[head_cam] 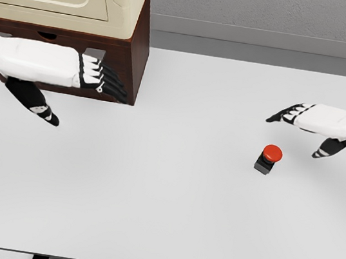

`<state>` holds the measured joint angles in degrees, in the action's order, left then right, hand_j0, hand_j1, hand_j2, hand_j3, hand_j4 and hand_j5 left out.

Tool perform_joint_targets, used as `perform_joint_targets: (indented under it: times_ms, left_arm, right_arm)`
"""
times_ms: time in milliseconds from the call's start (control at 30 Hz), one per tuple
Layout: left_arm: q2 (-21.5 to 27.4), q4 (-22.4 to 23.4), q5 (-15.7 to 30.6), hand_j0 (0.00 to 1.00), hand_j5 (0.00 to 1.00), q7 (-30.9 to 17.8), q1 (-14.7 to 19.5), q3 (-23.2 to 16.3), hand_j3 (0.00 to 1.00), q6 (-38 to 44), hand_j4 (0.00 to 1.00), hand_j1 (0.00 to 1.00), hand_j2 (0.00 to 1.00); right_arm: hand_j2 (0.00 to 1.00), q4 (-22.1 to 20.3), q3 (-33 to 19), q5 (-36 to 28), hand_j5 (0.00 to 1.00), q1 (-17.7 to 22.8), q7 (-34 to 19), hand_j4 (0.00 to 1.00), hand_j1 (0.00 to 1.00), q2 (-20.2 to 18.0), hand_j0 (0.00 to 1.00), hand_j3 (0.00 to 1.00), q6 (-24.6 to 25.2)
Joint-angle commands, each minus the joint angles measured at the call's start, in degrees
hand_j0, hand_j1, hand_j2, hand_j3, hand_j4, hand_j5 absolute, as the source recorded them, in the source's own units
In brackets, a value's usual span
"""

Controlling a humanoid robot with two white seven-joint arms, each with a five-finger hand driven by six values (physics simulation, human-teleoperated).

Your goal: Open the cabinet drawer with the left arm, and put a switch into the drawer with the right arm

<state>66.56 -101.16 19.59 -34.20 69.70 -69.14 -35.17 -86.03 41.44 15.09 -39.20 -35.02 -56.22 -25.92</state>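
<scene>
White table (pixel 159 219) filled the view under a grey back wall (pixel 275 11). Nearest, right of centre, sat the switch (pixel 268 159), a red button on a dark base, alone on the tabletop. Just beyond it hovered the right hand (pixel 305 118), fingers extended and relaxed, holding nothing. Farther left, the left hand (pixel 96 77) reached with straight fingers against the cabinet (pixel 136 46) front, gripping nothing; whether it touched was unclear.
</scene>
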Motion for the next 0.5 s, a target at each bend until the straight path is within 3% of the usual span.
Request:
perform_joint_targets:
  times_ms: [0,167,233,267,333,467]
  left_arm:
    - [0.8,0.0,4.1,1.0,1.0,-0.8,0.0,1.0,1.0,0.2,1.0,1.0,1.0]
    - [2.2,0.0,15.8,1.0,1.0,-0.8,0.1,1.3,1.0,0.2,1.0,1.0,1.0]
    - [3.1,0.0,17.4,1.0,1.0,-0.8,0.0,1.0,1.0,0.6,1.0,1.0,1.0]
    - [3.4,-0.1,18.4,1.0,1.0,-0.8,-0.3,0.8,1.0,5.6,1.0,1.0,1.0]
    - [6.1,0.0,20.5,1.0,1.0,-0.8,-0.2,0.7,1.0,7.5,1.0,1.0,1.0]
    - [7.1,0.0,20.0,1.0,1.0,-0.8,-0.3,0.5,1.0,12.8,1.0,1.0,1.0]
  right_arm:
    - [1.0,-1.4,0.0,-0.2,1.0,0.0,0.0,1.0,1.0,-0.3,1.0,1.0,-0.7]
    - [1.0,-2.9,0.7,-0.3,1.0,0.8,0.0,1.0,1.0,-0.3,1.0,1.0,-0.7]
    - [1.0,-3.7,0.7,-0.3,1.0,0.9,0.0,1.0,1.0,-0.3,1.0,1.0,-0.7]
    - [1.0,-3.9,0.7,-0.3,1.0,1.2,0.0,1.0,1.0,-0.3,1.0,1.0,-0.7]
    - [1.0,-4.6,0.7,-0.4,1.0,1.6,0.0,1.0,1.0,-0.4,1.0,1.0,-0.7]
    - [1.0,-6.0,0.8,-0.4,1.0,2.1,0.0,1.0,1.0,-0.3,1.0,1.0,-0.7]
